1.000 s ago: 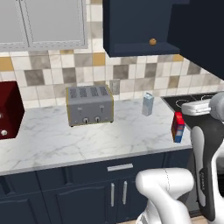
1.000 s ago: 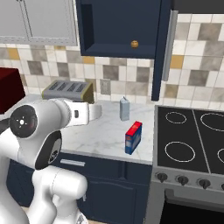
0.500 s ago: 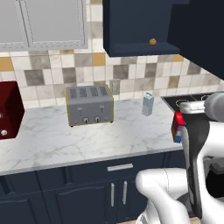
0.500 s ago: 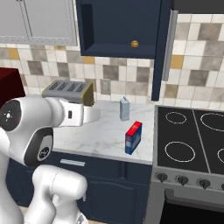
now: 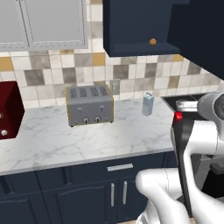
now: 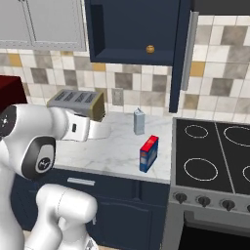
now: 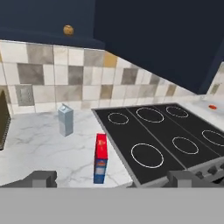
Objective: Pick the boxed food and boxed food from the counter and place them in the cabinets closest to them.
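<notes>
Open navy cabinet (image 6: 132, 34) holds 1 small orange object (image 6: 150, 49), possibly food.

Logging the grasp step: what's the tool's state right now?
Tool: open, holding nothing; the blue and red boxed food stands free on the counter.

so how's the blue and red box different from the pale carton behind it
The blue and red box is brightly coloured with a white label; the pale carton is plain grey-blue. The box has a flat top, while the carton's top is peaked. The box stands near the counter's front edge beside the stove; the carton stands further back towards the tiled wall. Both stand upright on the counter, apart, untouched.
</notes>
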You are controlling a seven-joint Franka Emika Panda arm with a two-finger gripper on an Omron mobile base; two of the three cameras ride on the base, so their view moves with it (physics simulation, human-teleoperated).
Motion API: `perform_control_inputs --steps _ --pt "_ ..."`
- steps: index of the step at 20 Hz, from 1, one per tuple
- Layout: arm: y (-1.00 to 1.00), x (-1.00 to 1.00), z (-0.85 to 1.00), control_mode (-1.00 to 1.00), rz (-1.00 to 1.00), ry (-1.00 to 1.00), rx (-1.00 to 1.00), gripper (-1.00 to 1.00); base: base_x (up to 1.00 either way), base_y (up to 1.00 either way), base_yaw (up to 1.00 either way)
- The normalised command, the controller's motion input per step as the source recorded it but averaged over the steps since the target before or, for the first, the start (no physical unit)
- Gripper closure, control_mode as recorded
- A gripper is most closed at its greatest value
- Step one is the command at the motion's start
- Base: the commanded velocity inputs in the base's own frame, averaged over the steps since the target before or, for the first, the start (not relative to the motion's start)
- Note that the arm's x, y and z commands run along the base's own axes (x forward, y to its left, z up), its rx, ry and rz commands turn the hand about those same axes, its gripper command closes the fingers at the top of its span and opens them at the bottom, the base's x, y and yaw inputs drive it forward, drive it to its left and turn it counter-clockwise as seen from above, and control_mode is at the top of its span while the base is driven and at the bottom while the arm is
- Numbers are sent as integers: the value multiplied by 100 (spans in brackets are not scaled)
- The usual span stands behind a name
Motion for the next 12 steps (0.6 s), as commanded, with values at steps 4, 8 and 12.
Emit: perform_control_inputs --steps 4,8,12 --pt "0 22 -3 -100 0 18 -2 -100 0 0 0" --pt "0 23 -4 -100 0 22 -2 -100 0 0 0" --pt "0 18 -9 -100 0 20 0 -100 0 0 0"
